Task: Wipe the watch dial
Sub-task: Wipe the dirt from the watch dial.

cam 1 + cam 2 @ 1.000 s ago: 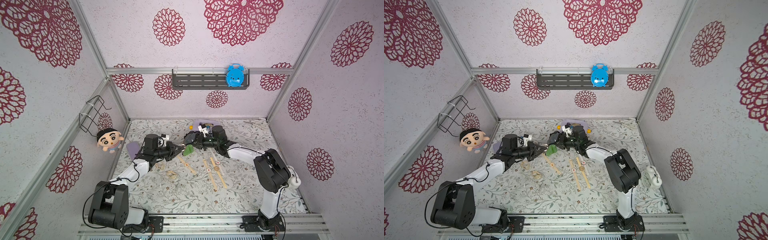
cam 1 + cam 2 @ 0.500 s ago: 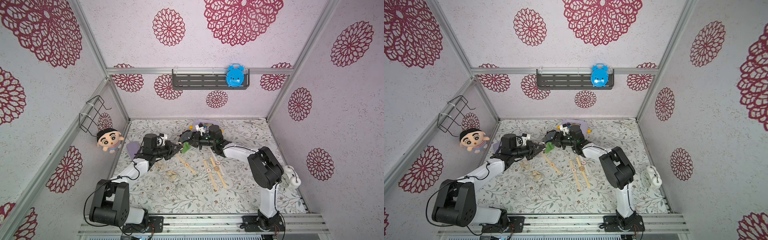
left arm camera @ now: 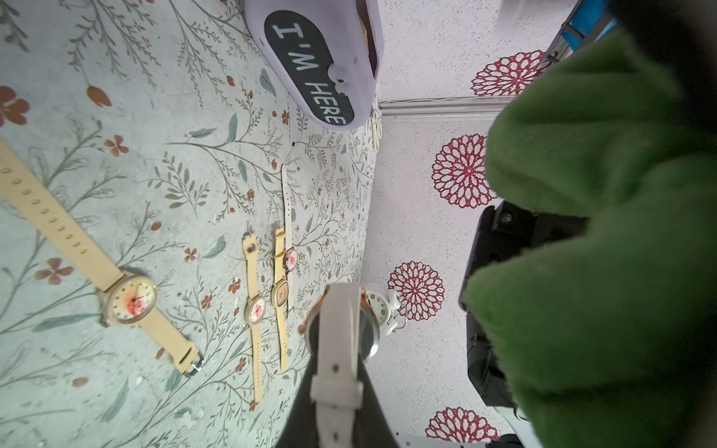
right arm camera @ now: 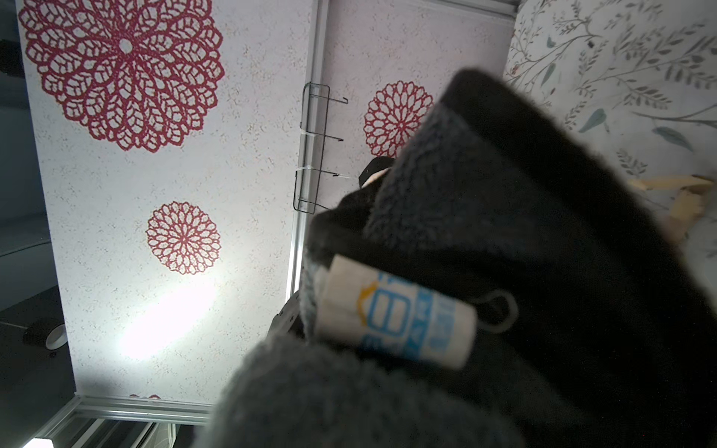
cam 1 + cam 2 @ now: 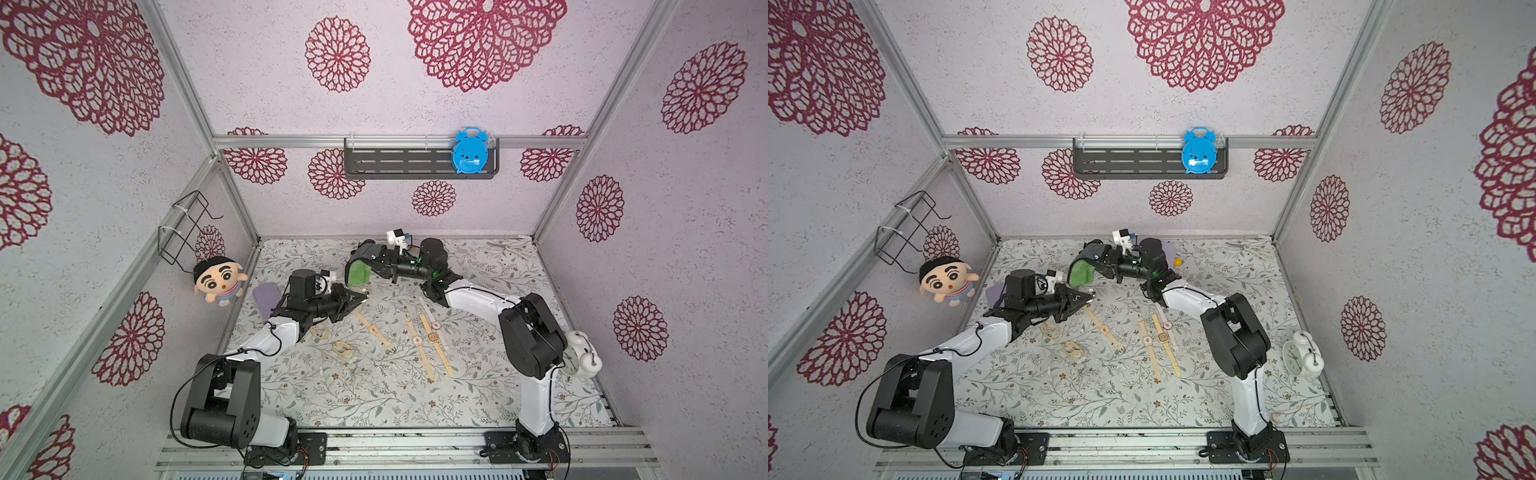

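Observation:
My left gripper (image 5: 358,297) (image 5: 1084,297) is shut on a white-strapped watch (image 3: 336,368) and holds it above the table. The watch's round case (image 3: 369,329) shows in the left wrist view, partly hidden behind the strap. My right gripper (image 5: 376,266) (image 5: 1105,262) is shut on a cloth (image 5: 357,272) (image 5: 1080,274) that is green on one side and grey on the other. The cloth hangs just behind and above the watch, with a gap between them. In the right wrist view the grey cloth (image 4: 446,217) and its white label (image 4: 395,314) hide the fingers.
Several tan-strapped watches (image 5: 374,329) (image 5: 432,335) lie flat mid-table, with coiled ones (image 5: 343,350) nearer the left arm. A purple case (image 3: 310,66) sits at the back. A white alarm clock (image 5: 582,360) stands at the right edge, and a doll (image 5: 218,284) hangs on the left wall.
The right gripper has drawn the cloth up and back, away from the watch. The left gripper has stayed in place with the watch.

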Controlling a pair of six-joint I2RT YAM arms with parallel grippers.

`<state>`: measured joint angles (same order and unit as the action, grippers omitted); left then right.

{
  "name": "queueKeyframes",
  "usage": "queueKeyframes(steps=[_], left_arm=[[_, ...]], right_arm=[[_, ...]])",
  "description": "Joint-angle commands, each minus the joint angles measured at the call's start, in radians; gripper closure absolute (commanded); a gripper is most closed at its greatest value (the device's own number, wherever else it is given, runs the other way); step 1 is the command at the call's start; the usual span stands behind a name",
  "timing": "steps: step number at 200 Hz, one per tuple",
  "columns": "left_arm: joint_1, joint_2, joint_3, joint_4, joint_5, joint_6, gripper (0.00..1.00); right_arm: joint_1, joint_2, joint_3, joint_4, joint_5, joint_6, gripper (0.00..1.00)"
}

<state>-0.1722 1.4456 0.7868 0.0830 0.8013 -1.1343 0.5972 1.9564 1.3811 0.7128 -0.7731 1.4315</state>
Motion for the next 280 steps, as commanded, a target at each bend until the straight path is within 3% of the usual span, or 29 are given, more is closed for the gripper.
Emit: queueKeyframes(steps=[1, 32, 67, 106, 139, 280], left_arm=[[-0.003, -0.034, -0.010, -0.013, 0.012, 0.014, 1.00], [0.002, -0.044, 0.001, -0.019, 0.007, 0.014, 1.00], [0.003, -0.039, 0.024, -0.015, 0.005, 0.008, 1.00], [0.002, -0.030, 0.026, 0.002, 0.008, -0.005, 1.00], [-0.001, -0.030, -0.002, 0.028, 0.010, -0.022, 1.00], [-0.054, 0.005, -0.037, -0.007, 0.009, -0.006, 1.00]], right_arm=[[-0.074, -0.079, -0.069, -0.026, -0.021, -0.092, 1.00], [-0.083, -0.115, -0.141, -0.199, -0.024, -0.251, 1.00], [-0.063, -0.141, -0.235, -0.196, -0.024, -0.264, 1.00], [-0.019, -0.119, -0.221, -0.167, -0.023, -0.246, 1.00], [0.013, -0.064, -0.145, -0.112, -0.027, -0.196, 1.00], [0.054, 0.122, 0.298, -0.213, -0.090, -0.189, 1.00]])
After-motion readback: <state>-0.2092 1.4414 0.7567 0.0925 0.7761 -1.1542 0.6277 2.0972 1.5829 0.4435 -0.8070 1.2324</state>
